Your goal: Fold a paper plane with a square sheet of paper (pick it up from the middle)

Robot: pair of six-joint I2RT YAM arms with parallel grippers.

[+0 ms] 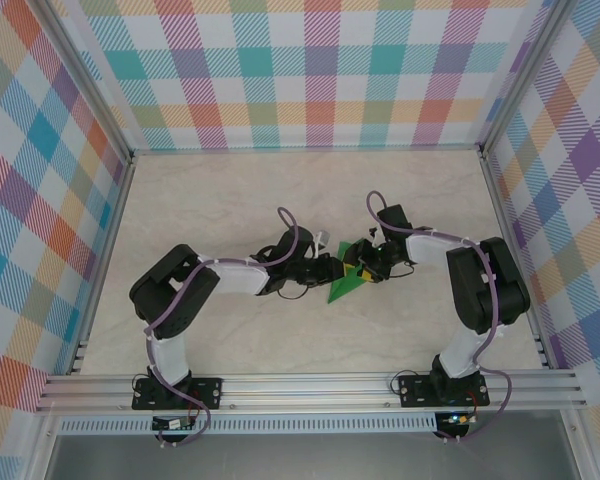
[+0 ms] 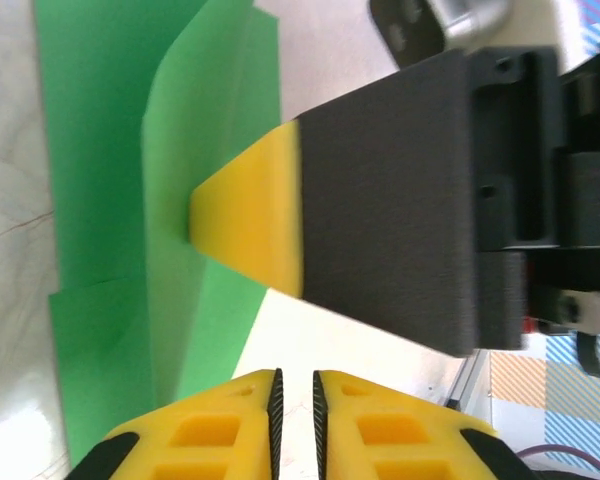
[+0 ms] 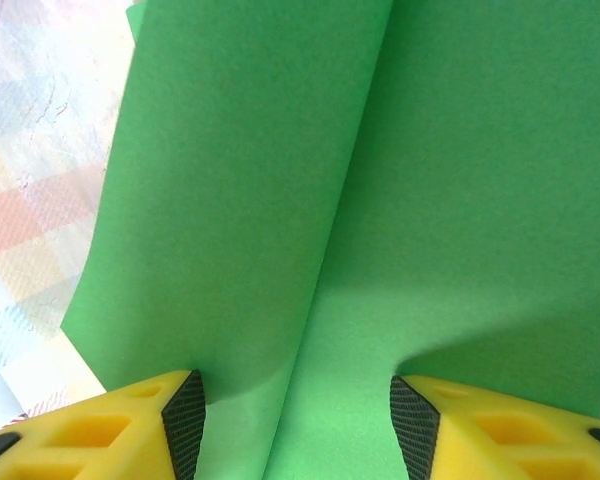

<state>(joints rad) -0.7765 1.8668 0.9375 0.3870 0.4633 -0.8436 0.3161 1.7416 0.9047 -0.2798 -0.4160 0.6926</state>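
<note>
Green paper (image 3: 280,200) creased | right fingers (image 3: 130,425) astride it | left fingers (image 2: 215,435) near-together

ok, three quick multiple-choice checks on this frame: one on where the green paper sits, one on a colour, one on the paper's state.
1. Where on the table is the green paper?
A) around the middle
B) far left corner
C) against the back wall

2. What colour are the fingers of the right hand?
A) red
B) yellow
C) white

3. What state is the paper in?
A) flat and unfolded
B) crumpled into a ball
C) creased, with a fold line along it

Answers:
1 A: the top view shows it mid-table, where the two arms meet.
2 B: the right wrist view shows yellow fingers with dark pads.
3 C: the right wrist view shows a crease running up the sheet between the spread fingers.
</note>
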